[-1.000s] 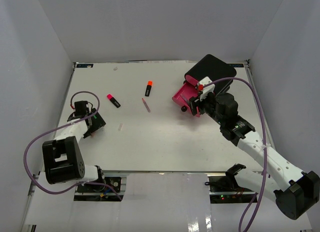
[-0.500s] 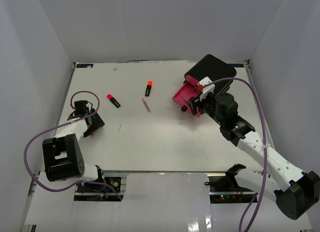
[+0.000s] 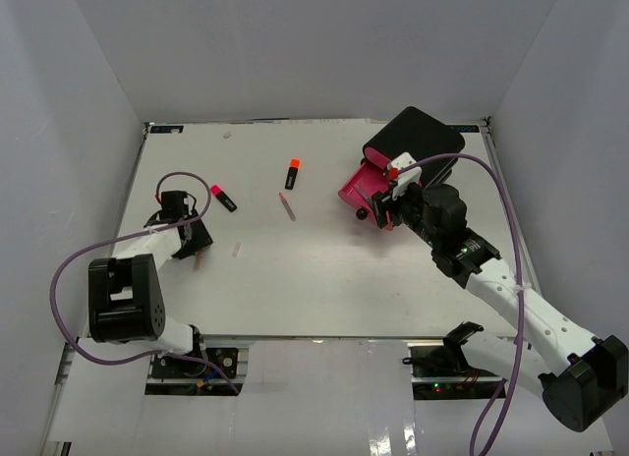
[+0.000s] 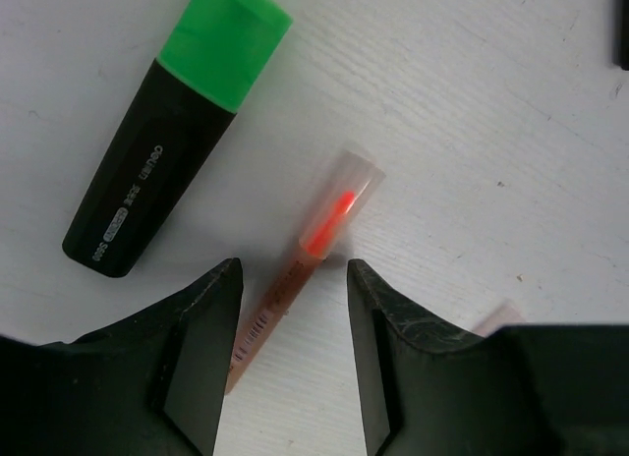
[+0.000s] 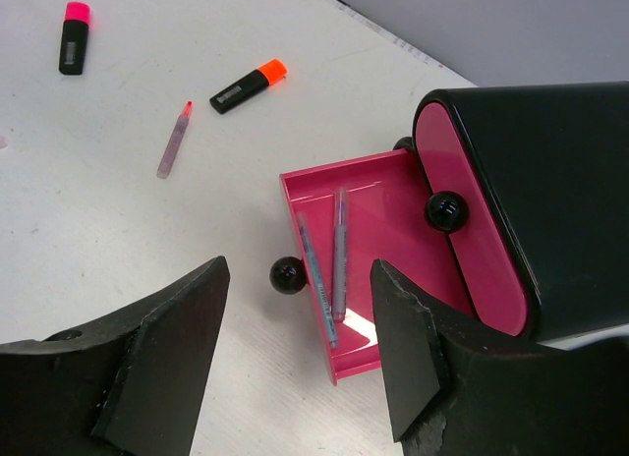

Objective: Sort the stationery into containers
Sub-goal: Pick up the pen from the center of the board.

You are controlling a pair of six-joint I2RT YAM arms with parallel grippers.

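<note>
We see left gripper [image 4: 291,279] with fingers apart around thin orange pen [image 4: 324,215] at frame centre, green-capped highlighter [image 4: 172,132] upper left, right gripper [image 5: 300,279] fingers apart and empty, open pink drawer [image 5: 393,186] at centre.

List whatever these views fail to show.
- Left wrist: lower end of the orange pen runs behind a finger of the left gripper; a pale item sits mostly behind the other finger.
- Top external: the green highlighter is hidden under that gripper.
- Right wrist: the black drawer box is cut off by the right edge.
</note>
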